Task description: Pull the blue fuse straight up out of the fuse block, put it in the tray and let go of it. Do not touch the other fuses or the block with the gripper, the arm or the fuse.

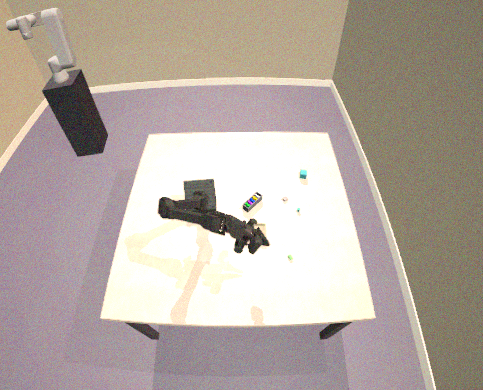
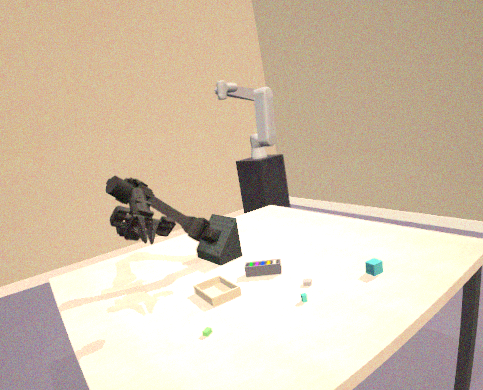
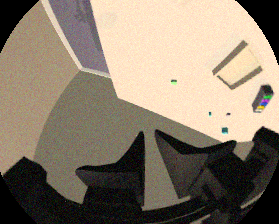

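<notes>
The fuse block (image 1: 254, 205) (image 2: 263, 270) (image 3: 266, 90) is a dark bar on the table with a row of coloured fuses in its top. The blue fuse (image 1: 253, 199) (image 2: 262, 263) (image 3: 263, 104) sits in the block between the magenta and yellow ones. The tan tray (image 2: 219, 301) (image 3: 231, 57) is square and empty; the arm partly covers it in the top view. My gripper (image 2: 148, 242) (image 3: 148, 133) is narrowly open, with a small empty gap between its fingertips. It hangs high above the table, clear of the block and the tray.
A teal cube (image 1: 303, 174) (image 2: 374, 267) (image 3: 225, 131) lies beyond the block. A small pinkish piece (image 1: 285, 199) (image 2: 307, 282), a small teal piece (image 1: 298, 210) (image 2: 304, 298) and a small green piece (image 1: 290, 257) (image 2: 207, 331) (image 3: 174, 81) lie on the table. A grey arm stands on a separate dark pedestal (image 1: 78, 117) (image 2: 263, 182).
</notes>
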Tool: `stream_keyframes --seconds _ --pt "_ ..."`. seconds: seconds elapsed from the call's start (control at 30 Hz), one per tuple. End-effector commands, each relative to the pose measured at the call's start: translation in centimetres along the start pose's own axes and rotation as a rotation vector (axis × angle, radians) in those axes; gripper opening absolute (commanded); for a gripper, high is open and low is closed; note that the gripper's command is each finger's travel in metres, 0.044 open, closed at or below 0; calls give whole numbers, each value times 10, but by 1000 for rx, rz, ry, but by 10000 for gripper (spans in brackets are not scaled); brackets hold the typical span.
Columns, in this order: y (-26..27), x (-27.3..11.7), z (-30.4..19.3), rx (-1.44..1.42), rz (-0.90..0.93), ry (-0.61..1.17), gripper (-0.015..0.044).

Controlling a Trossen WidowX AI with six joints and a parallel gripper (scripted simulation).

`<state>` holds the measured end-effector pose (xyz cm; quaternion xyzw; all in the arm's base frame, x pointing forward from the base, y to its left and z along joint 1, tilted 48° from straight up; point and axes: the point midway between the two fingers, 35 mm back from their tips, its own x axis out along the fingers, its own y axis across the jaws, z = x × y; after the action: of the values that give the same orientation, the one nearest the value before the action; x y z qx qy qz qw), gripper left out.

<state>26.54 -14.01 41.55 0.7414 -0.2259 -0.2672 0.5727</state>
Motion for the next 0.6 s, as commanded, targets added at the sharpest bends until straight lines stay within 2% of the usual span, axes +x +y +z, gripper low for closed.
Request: stream_keyframes --seconds 0.0,0.23,0.33,0.57 --pt "-62 33 -24 -178 -185 -6 74" --pt "-135 53 -48 -414 -383 3 74" --pt "-187 58 -59 -585 -525 12 74" --pt "-300 43 -68 -1030 -827 38 74"
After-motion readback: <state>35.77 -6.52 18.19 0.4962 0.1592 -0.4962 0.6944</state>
